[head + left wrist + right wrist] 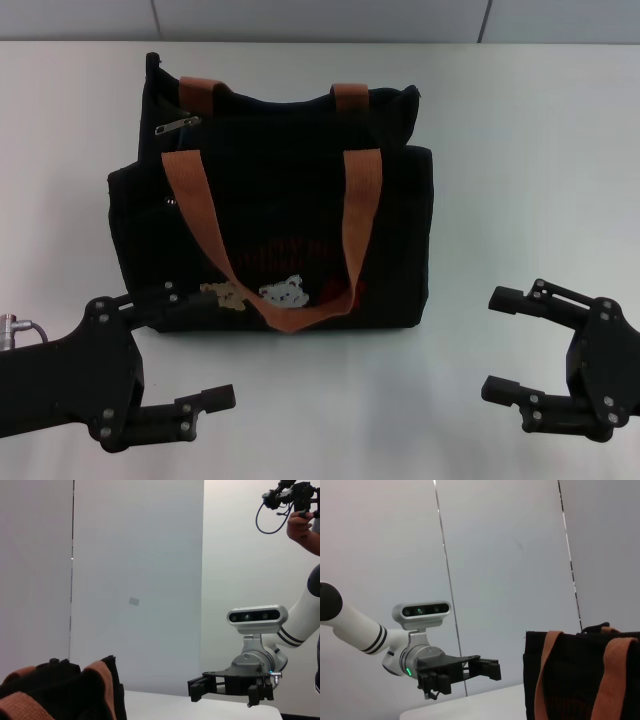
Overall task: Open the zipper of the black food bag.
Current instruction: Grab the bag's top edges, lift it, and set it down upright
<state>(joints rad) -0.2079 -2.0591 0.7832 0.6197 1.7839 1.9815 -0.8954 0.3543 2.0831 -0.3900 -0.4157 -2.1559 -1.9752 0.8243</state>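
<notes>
The black food bag point(280, 220) stands upright in the middle of the white table, with two orange-brown handles and bear patches low on its front. The zipper's silver pull tab point(178, 124) lies at the bag's top left corner. My left gripper point(200, 348) is open near the table's front left, just before the bag's lower left corner, holding nothing. My right gripper point(502, 345) is open at the front right, clear of the bag. The bag point(65, 690) also shows in the left wrist view, and the bag point(585, 675) in the right wrist view.
The white table point(520, 150) spreads around the bag, with a pale wall behind it. A small round silver stud point(170, 202) sits on the bag's left front. In the left wrist view a person's arm point(305, 527) holds a device far off.
</notes>
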